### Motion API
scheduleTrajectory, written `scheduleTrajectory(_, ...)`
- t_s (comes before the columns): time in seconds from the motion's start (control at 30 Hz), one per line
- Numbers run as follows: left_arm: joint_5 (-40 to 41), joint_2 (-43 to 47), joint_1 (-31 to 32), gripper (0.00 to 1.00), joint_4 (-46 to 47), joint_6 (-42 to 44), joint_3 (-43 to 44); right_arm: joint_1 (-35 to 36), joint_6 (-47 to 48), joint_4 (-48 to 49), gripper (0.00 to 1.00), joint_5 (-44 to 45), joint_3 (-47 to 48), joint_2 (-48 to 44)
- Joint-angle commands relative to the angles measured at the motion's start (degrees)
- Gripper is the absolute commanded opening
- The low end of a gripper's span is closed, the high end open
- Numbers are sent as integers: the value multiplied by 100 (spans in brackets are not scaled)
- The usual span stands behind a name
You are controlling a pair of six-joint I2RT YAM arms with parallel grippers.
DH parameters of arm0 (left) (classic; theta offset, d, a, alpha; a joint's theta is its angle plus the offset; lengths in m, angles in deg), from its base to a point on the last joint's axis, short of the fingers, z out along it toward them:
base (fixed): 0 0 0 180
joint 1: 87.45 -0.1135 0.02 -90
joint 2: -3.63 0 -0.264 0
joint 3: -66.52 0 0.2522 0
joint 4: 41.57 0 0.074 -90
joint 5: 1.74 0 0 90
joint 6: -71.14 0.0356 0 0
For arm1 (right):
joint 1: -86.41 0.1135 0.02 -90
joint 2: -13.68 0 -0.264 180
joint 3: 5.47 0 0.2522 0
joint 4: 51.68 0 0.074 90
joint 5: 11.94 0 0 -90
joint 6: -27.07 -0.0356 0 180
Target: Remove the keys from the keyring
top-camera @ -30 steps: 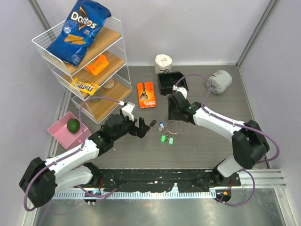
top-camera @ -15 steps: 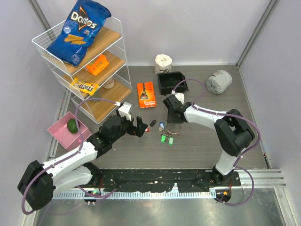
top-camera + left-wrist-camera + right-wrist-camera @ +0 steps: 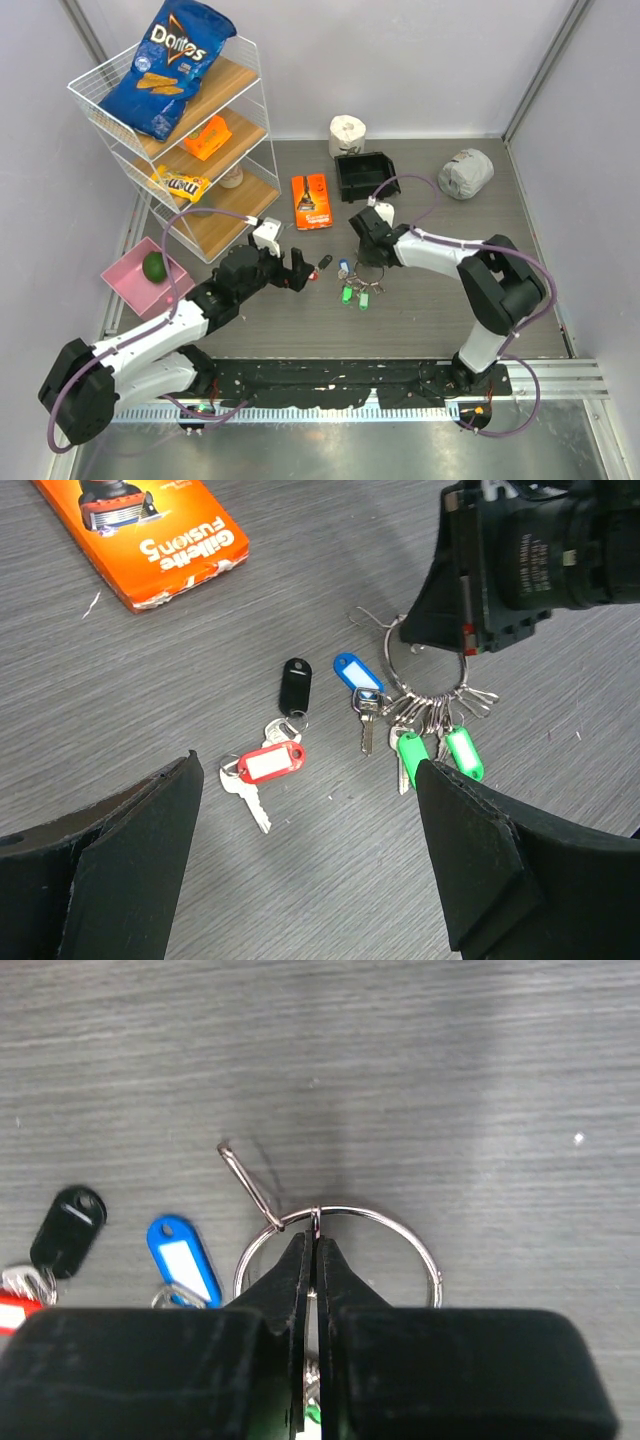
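The right gripper point(image 3: 313, 1245) is clenched on the keyring point(image 3: 350, 1208): in the right wrist view its two fingers are pressed together with the thin wire between their tips, at the far side of the ring. A loose end of the wire sticks out just beside the grip, toward the left edge of the table point(image 3: 440, 300).

The keyring lies flat about the middle of the table. Two green-tagged keys point(image 3: 412, 750) hang from its near side, together with a bunch of small bare metal pieces. The blue-tagged key point(image 3: 352, 670) lies just beside the ring on the left; it seems to touch the ring, but I cannot tell if it is threaded on it.

Two keys lie apart from the ring, more to the left: the black-tagged key point(image 3: 294, 685) and, nearer to the arms, the red-tagged key point(image 3: 270, 763). These two touch each other where the black-tagged key's metal end meets the red tag.

The left gripper point(image 3: 310, 770) is released, with its fingers spread wide, and it hovers over the red-tagged key, grasping nothing.

An orange packet point(image 3: 312, 200) lies toward the far edge of the table, well apart from the keys.
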Motion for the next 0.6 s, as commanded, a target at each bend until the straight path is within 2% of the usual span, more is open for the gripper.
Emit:
scheduleTrajectory(0.0,-177,-84,14,94,314,150,86,-6,155,-13,5,-9,-118,-888)
scheduleTrajectory(0.33,-1328,-541,14,94,683,282,191,47,708,-74,5,-502,-232,-3013)
scheduleTrajectory(0.57,-1724,-532,14,92,1095,370,33,56,1148,-495,5,-792,92,-4017)
